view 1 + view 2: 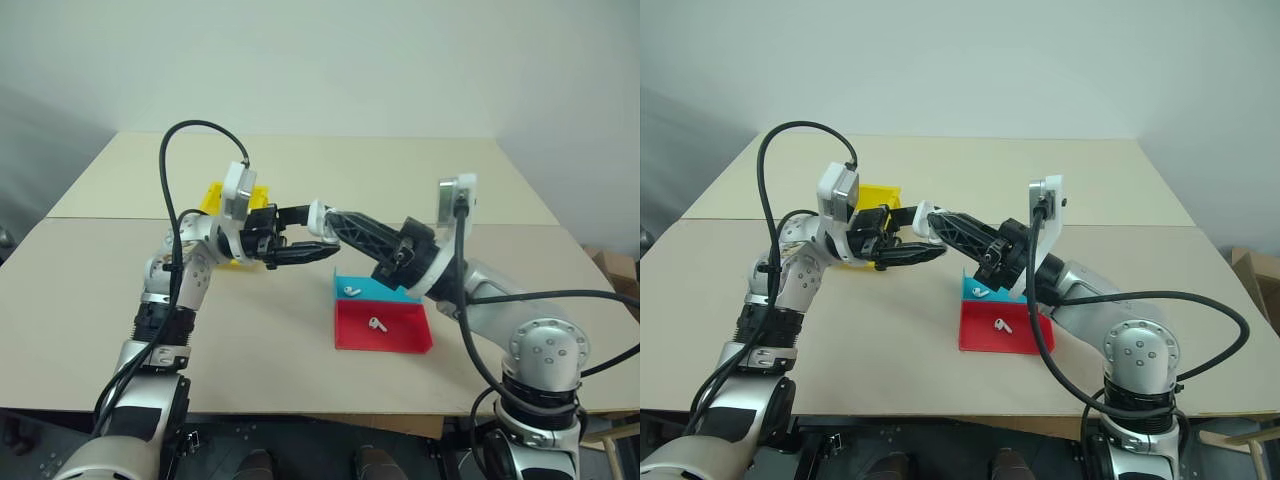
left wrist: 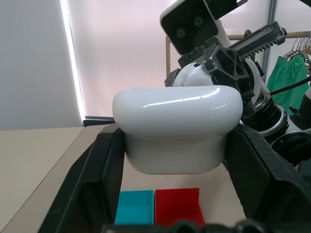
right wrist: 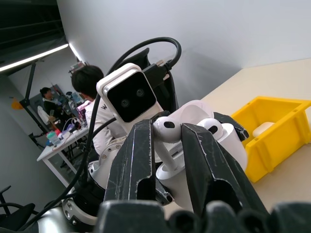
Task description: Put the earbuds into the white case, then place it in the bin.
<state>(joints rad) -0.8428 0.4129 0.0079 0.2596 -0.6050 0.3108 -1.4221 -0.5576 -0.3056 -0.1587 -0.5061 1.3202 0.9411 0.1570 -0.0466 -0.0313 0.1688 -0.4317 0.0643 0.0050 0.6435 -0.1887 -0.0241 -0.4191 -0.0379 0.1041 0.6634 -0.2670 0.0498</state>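
My left gripper is shut on the white case, holding it above the table in front of the yellow bin. In the right wrist view the case's lid stands open, and one earbud sits in the case. My right gripper is shut on another earbud, whose stem points down at the case opening. In the head views the right gripper's tips meet the case between the left fingers.
A teal tray with one earbud and a red tray with one earbud lie under my right arm. Another white case lies in the yellow bin. People sit at a desk far behind.
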